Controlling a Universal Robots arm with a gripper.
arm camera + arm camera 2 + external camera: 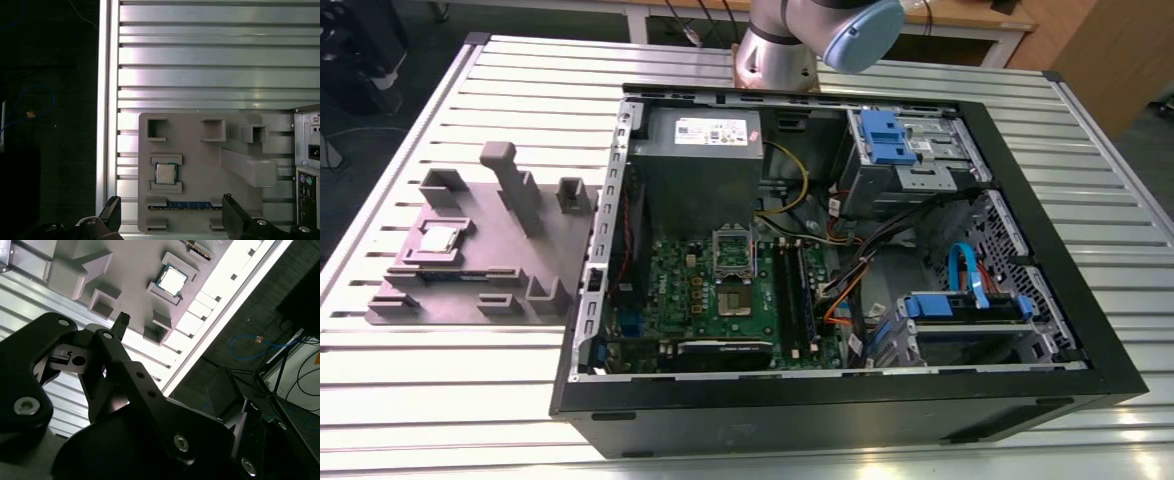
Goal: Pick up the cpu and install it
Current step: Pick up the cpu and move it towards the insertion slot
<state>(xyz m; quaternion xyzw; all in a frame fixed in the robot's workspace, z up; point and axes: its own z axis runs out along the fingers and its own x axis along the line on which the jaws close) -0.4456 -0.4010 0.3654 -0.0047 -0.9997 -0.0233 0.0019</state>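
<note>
Ribbed aluminium bench (pixel 200 65) runs under everything, and above it the tool (pixel 171 212) hangs released, its two dark fingertips (pixel 113 209) spread wide with nothing between them. In the first wrist view the cpu (pixel 165 173) lies just ahead of that gap and close to its centre line, so the tool is roughly lined up with the chip but apart from it. How high it stands above the chip is hard to judge. The cpu rests flat, silvery top up, in a small square seat of the grey-purple holder (pixel 200 160), its edges square to the holder's. A thin blue strip (pixel 192 205) lies in a slot between chip and fingertips. The holder sits to the exterior view's left of the open computer case (pixel 854 420), whose dark-centred socket (pixel 734 255) is well apart from the cpu.
</note>
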